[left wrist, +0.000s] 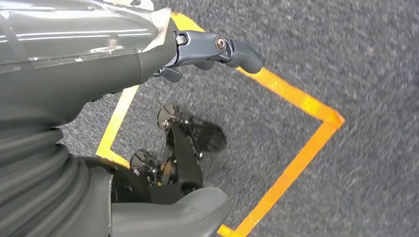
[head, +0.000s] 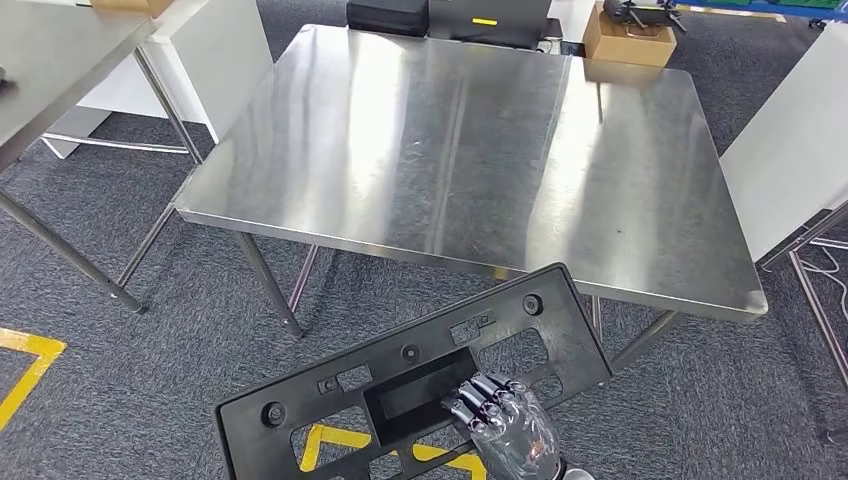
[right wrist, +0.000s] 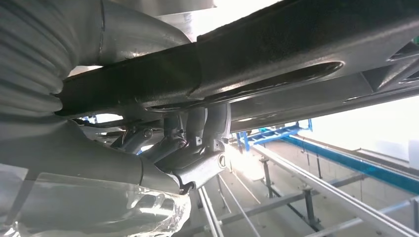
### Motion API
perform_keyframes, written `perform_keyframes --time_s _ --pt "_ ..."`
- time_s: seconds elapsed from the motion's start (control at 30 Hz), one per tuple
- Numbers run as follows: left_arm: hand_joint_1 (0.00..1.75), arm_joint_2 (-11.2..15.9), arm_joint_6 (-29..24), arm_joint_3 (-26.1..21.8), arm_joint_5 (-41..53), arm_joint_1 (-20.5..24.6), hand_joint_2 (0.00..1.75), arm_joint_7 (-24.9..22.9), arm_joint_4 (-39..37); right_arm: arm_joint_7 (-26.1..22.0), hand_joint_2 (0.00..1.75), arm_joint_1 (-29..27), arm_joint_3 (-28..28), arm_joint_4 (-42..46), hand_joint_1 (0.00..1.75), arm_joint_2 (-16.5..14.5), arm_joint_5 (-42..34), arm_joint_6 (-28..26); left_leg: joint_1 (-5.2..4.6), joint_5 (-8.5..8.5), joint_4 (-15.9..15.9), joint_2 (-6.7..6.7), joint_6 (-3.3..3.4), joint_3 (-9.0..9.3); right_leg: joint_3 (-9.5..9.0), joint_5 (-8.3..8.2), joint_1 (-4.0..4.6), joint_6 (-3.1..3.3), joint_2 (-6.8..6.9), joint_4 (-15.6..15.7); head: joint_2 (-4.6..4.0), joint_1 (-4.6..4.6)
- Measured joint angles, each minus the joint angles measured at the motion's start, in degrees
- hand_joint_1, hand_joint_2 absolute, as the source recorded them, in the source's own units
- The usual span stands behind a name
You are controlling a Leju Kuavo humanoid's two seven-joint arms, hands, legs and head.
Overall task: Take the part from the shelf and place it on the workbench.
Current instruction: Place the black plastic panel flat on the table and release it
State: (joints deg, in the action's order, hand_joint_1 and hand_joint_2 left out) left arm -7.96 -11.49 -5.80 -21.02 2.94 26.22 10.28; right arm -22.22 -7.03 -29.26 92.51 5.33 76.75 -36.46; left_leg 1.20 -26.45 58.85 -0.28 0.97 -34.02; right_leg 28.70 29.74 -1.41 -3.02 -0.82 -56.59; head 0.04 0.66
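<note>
The part (head: 420, 370) is a long black plastic panel with round holes and rectangular cut-outs. It hangs in the air at the bottom of the head view, tilted, its far end just short of the near edge of the steel workbench (head: 450, 140). My right hand (head: 505, 425) grips it at its near edge. In the right wrist view, the fingers (right wrist: 197, 133) curl over the upper face of the part (right wrist: 276, 54). My left hand (left wrist: 148, 64) hangs over the carpet, fingers apart, holding nothing.
A second steel table (head: 60, 60) stands at the left and a white panel (head: 790, 150) at the right. A cardboard box (head: 628, 38) and black cases (head: 440, 15) sit beyond the workbench. Yellow tape (head: 25, 370) marks the grey carpet.
</note>
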Motion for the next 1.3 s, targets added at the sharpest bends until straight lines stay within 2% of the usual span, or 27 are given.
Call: perform_keyframes --time_s 0.03,0.07,0.1,0.17,0.2,0.23,0.27,0.37,0.43,0.5,0.57,0.63,0.7,0.73,0.77,0.8,0.87,0.9,0.93,0.97,1.0,1.07,1.1,1.13,1.23,1.27,1.3 --pt "0.0 -0.01 -0.01 -0.01 -0.01 -0.02 1.75 -0.01 0.01 0.36 1.75 0.31 0.05 -0.18 1.75 0.01 0.01 0.0 -0.05 -0.01 -0.2 0.01 0.55 0.27 0.11 0.38 -0.03 -0.19 0.09 -0.68 0.0 -0.06" --pt "0.0 0.0 0.01 -0.01 0.0 -0.01 1.75 -0.03 0.01 0.87 1.75 0.8 0.14 -0.44 1.75 0.01 0.06 0.0 -0.08 -0.03 -0.41 0.06 1.07 0.58 0.99 1.29 -0.08 -0.15 0.18 -2.75 0.0 -0.16" --pt "0.0 0.0 0.04 -0.02 0.02 -0.01 1.75 -0.09 0.02 1.49 1.75 1.4 0.29 -0.81 1.75 0.01 0.12 0.0 -0.15 -0.13 -0.51 0.11 1.52 0.85 2.75 2.58 -0.15 0.08 0.27 -6.12 0.0 -0.26" --pt "0.0 -0.01 0.2 -0.01 0.11 0.01 1.75 -0.27 0.02 3.21 1.75 2.94 0.65 -1.93 1.75 -0.01 0.41 0.0 -0.56 -0.57 -0.52 0.19 2.21 1.21 7.92 5.2 0.02 0.5 0.31 -14.49 0.0 -0.34" --pt "0.0 -0.02 0.32 0.01 0.22 0.01 1.75 -0.4 0.02 4.14 1.75 3.7 0.84 -2.58 1.75 0.0 0.61 0.0 -0.79 -0.79 -0.52 0.17 2.44 1.41 9.98 5.66 0.17 0.48 0.31 -17.25 0.01 -0.34" --pt "0.0 -0.03 0.44 0.02 0.33 0.0 1.75 -0.49 0.02 4.88 1.75 4.29 0.98 -3.09 1.75 0.02 0.81 0.0 -0.96 -0.95 -0.52 0.14 2.59 1.57 11.28 5.72 0.31 0.39 0.31 -18.78 0.02 -0.34" --pt "0.0 -0.04 0.54 0.02 0.42 -0.01 1.75 -0.57 0.02 5.34 1.75 4.67 1.07 -3.42 1.75 0.03 0.96 0.0 -1.08 -1.05 -0.52 0.11 2.66 1.69 11.84 5.51 0.4 0.28 0.31 -19.2 0.02 -0.34" --pt "0.0 -0.04 0.61 0.03 0.5 -0.02 1.75 -0.63 0.02 5.67 1.75 4.93 1.15 -3.65 1.75 0.06 1.04 0.0 -1.15 -1.13 -0.52 0.09 2.7 1.78 11.95 5.19 0.45 0.22 0.31 -18.97 0.01 -0.33" --pt "0.0 -0.06 0.71 0.07 0.6 -0.02 1.75 -0.74 0.02 6.47 1.75 5.79 1.46 -4.27 1.75 0.09 1.09 0.0 -1.37 -1.33 -0.52 0.02 2.77 2.11 11.4 3.65 0.67 0.06 0.31 -16.8 0.01 -0.36" --pt "0.0 -0.25 1.27 0.56 1.33 0.09 1.75 -1.05 0.01 8.85 1.75 11.27 3.94 -8.4 1.75 0.16 1.13 0.09 -2.05 -2.31 -0.5 -0.11 2.6 2.97 8.38 -1.3 1.58 1.1 0.2 -8.12 0.02 -0.28" --pt "0.0 -0.33 2.22 1.38 2.44 0.23 1.75 -1.4 0.03 11.46 1.75 18.73 7.9 -14.66 1.75 0.19 1.5 0.31 -2.4 -3.65 0.33 -0.19 1.93 3.21 5.4 -4.99 1.51 2.77 0.1 -0.86 0.01 -0.22" --pt "0.0 -0.22 2.9 1.98 3.06 0.25 1.75 -1.55 0.06 12.93 1.75 22.97 10.78 -18.94 1.75 0.07 2.23 0.57 -1.99 -5.74 4.64 -0.2 1.04 1.09 4.55 -4.96 0.72 3.56 0.15 -0.19 0.0 -0.18" --pt "0.0 -0.13 3.3 2.44 3.4 0.2 1.75 -1.74 0.06 14.05 1.75 25.41 12.89 -22.02 1.75 -0.09 3.14 0.89 -1.24 -8.29 11.75 -0.16 0.1 -3.2 4.05 -4.59 0.67 3.96 0.22 -0.11 0.0 -0.11" --pt "0.0 -0.07 3.47 2.65 3.53 0.15 1.75 -1.86 0.06 14.55 1.75 26.26 13.92 -23.42 1.75 -0.19 3.7 1.07 -0.76 -8.65 14.3 -0.11 -0.36 -5.21 3.86 -4.37 0.59 3.95 0.24 -0.12 0.0 -0.13" --pt "0.0 0.01 3.62 2.83 3.61 0.1 1.75 -1.95 0.06 14.97 1.75 26.92 14.98 -24.75 1.75 -0.3 4.26 1.24 -0.29 -7.89 15.03 -0.02 -0.8 -6.43 3.63 -4.1 0.45 3.78 0.23 -0.15 0.0 -0.12" --pt "0.0 0.09 3.74 2.96 3.64 0.07 1.75 -2.02 0.06 15.27 1.75 27.39 15.99 -25.88 1.75 -0.42 4.71 1.37 0.15 -6.03 13.64 0.06 -1.23 -6.56 3.31 -3.77 0.21 3.45 0.2 -0.19 0.0 -0.12" --pt "0.0 0.22 3.85 3.15 3.66 0.05 1.75 -2.03 0.05 15.6 1.75 27.99 17.68 -27.57 1.75 -0.63 5.19 1.56 0.88 -1.14 6.75 0.17 -2.14 -4.28 2.57 -2.92 -0.23 2.52 0.16 -0.47 0.0 -0.07" --pt "0.0 0.24 3.88 3.22 3.67 0.06 1.75 -2.04 0.04 15.67 1.75 28.32 18.28 -28.11 1.75 -0.7 5.24 1.61 0.96 0.29 3.62 0.07 -2.32 -2.89 2.43 -2.47 -0.18 2.01 0.12 -0.76 0.0 0.07" --pt "0.0 0.24 3.91 3.3 3.67 0.1 1.75 -2.05 0.03 15.72 1.75 28.68 18.77 -28.58 1.75 -0.77 5.32 1.66 0.89 0.89 1.68 -0.01 -2.2 -2.0 2.39 -2.14 -0.03 1.52 0.07 -0.93 0.0 0.17" --pt "0.0 0.25 3.93 3.36 3.68 0.13 1.75 -2.07 0.02 15.76 1.75 29.01 19.13 -28.94 1.75 -0.83 5.4 1.69 0.62 0.64 1.07 -0.11 -1.8 -1.61 2.44 -1.99 0.17 1.08 0.03 -0.92 0.01 0.27" --pt "0.0 0.27 3.95 3.4 3.68 0.17 1.75 -2.07 0.02 15.78 1.75 29.26 19.42 -29.25 1.75 -0.89 5.51 1.71 0.29 0.49 0.88 -0.17 -1.12 -1.49 2.44 -1.91 0.33 0.63 -0.01 -0.81 0.01 0.34" --pt "0.0 0.3 3.97 3.44 3.7 0.2 1.75 -2.05 0.03 15.8 1.75 29.47 19.83 -29.74 1.75 -1.04 5.65 1.72 0.03 0.48 0.64 -0.16 0.19 -1.27 2.51 -1.61 0.15 -0.09 0.1 -0.86 0.01 0.25" --pt "0.0 0.29 3.97 3.46 3.71 0.21 1.75 -2.04 0.03 15.8 1.75 29.57 20.01 -29.93 1.75 -1.11 5.69 1.72 0.01 0.48 0.44 -0.18 0.75 -1.06 3.09 -1.01 0.03 -0.28 0.22 -2.07 0.01 0.13" --pt "0.0 0.3 3.97 3.47 3.72 0.21 1.75 -2.03 0.04 15.8 1.75 29.68 20.21 -30.12 1.75 -1.17 5.71 1.71 0.04 0.44 0.26 -0.19 1.23 -0.83 4.45 0.02 -0.1 -0.27 0.33 -4.68 0.02 0.01" --pt "0.0 0.3 3.97 3.5 3.73 0.18 1.75 -2.02 0.04 15.82 1.75 29.87 20.64 -30.81 1.75 -1.27 5.72 1.7 -0.26 -0.08 0.22 -0.21 2.01 -0.31 11.36 3.54 -0.08 -0.13 0.43 -16.59 0.01 -0.24" --pt "0.0 0.3 3.97 3.52 3.73 0.16 1.75 -2.02 0.04 15.82 1.75 29.85 20.73 -31.04 1.75 -1.29 5.72 1.7 -0.42 -0.28 0.23 -0.23 2.12 -0.07 12.84 3.54 0.05 -0.31 0.43 -18.37 0.01 -0.26" --pt "0.0 0.29 3.97 3.54 3.73 0.15 1.75 -2.03 0.04 15.83 1.75 29.84 20.79 -31.24 1.75 -1.31 5.72 1.7 -0.57 -0.49 0.23 -0.27 2.18 0.23 13.11 2.53 0.2 -0.57 0.43 -17.76 0.02 -0.27"
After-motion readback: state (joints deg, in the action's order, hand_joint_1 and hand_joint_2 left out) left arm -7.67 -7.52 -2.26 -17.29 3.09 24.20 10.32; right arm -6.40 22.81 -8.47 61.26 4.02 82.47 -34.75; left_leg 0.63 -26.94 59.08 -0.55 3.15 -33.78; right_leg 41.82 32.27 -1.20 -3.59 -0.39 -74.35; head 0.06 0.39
